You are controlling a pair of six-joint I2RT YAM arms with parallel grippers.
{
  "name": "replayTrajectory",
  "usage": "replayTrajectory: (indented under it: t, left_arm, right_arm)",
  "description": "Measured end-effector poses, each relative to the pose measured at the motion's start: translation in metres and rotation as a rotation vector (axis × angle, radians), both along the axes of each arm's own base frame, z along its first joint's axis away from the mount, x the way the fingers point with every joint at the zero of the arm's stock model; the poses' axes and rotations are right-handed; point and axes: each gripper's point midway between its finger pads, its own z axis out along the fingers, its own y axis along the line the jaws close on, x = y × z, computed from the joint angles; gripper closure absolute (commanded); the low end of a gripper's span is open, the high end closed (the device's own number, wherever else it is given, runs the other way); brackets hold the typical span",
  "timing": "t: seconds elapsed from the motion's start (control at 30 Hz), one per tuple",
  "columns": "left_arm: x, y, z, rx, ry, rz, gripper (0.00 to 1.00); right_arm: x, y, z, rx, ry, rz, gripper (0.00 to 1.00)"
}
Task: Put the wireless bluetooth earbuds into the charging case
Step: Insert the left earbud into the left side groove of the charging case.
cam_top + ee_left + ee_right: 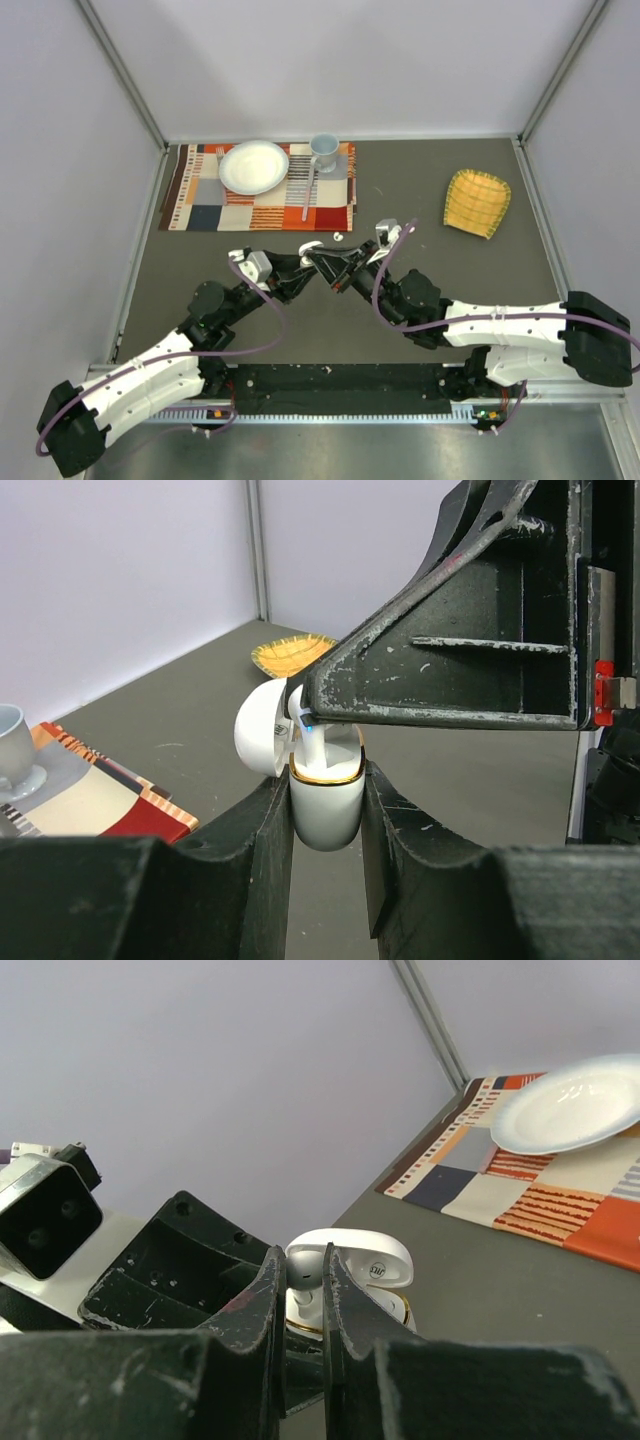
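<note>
Charging case [325, 820] upright, held off the table [450, 280] at centre, clamped by its lower half between the fingers of the left gripper [326, 790]. Lid [260, 730] hinged open, tipped back away from the robot. Right gripper [303, 1263] pinched tight on one earbud [312, 745], held directly over the charging case with its lower end at the gold-rimmed mouth. Both arms meet there, fingertips nearly touching. Just beyond the grippers, a small white piece [338, 237] lies on the table; too small to identify. Far left: patterned placemat [215, 205] carrying a white plate [253, 166], cup [323, 150] and spoon [309, 185]. Far right: yellow woven dish [477, 202], well apart.
</note>
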Motion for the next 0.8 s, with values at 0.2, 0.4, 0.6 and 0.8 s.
replayTrajectory:
  t: [0.2, 0.4, 0.6, 0.8]
  left_arm:
    - [0.0016, 0.0011, -0.0013, -0.001, 0.004, 0.011, 1.00]
    - [0.0025, 0.0031, -0.0019, -0.004, 0.006, 0.022, 1.00]
    - [0.0025, 0.0050, 0.0006, -0.012, 0.002, 0.030, 1.00]
    - [0.0034, 0.0053, -0.0008, -0.009, 0.006, 0.035, 1.00]
  right_arm:
    - [-0.0004, 0.0008, -0.0036, -0.033, -0.008, -0.013, 1.00]
    - [-0.0003, 0.0025, -0.0058, -0.067, -0.011, -0.021, 0.93]
    - [-0.0003, 0.0041, -0.0038, -0.086, -0.012, -0.025, 0.82]
    - [-0.0007, 0.0045, -0.0038, -0.107, -0.012, -0.027, 0.73]
